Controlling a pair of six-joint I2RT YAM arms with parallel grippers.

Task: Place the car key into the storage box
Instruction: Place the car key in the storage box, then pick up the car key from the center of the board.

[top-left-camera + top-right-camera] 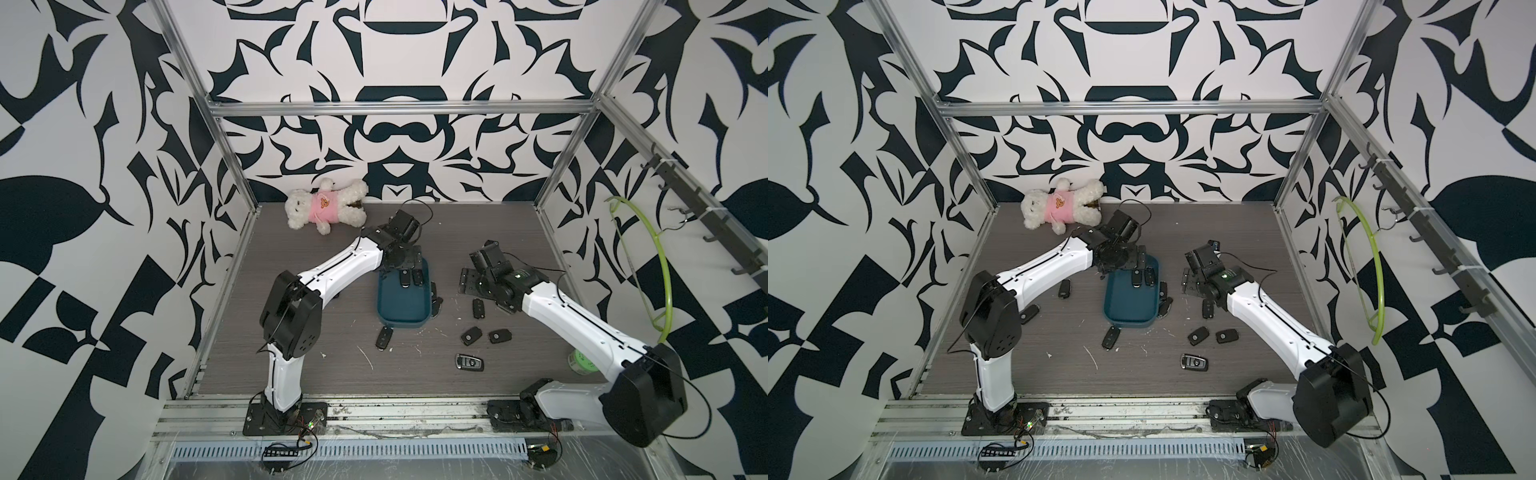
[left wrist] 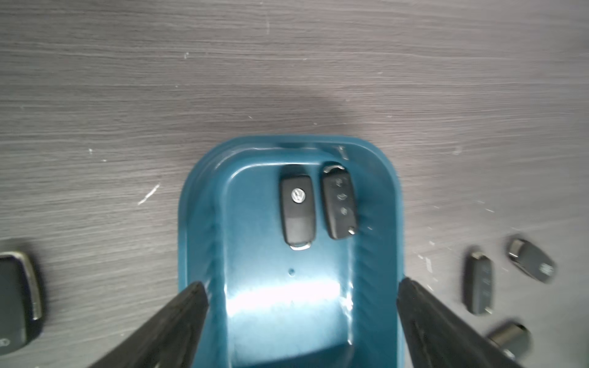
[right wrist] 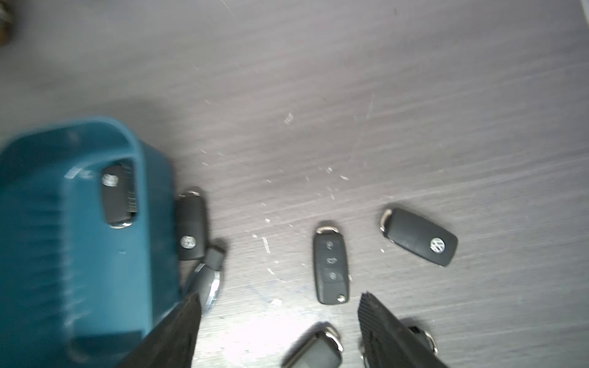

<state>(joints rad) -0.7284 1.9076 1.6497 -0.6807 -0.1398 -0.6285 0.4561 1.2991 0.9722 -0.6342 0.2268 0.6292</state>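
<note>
I see two keys [image 1: 404,277] in storage box [image 1: 401,309], 12 o'clock end. Left gripper [image 2: 302,285] wide, empty, above it. Right gripper [image 3: 280,296] parted, empty. Loose keys [image 1: 471,335] at box's 4 o'clock not yet stored.

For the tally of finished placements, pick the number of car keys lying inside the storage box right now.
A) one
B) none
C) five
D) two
D: in the left wrist view the storage box holds exactly two black keys side by side on its floor, the logo-up key and the buttons-up key.
</note>
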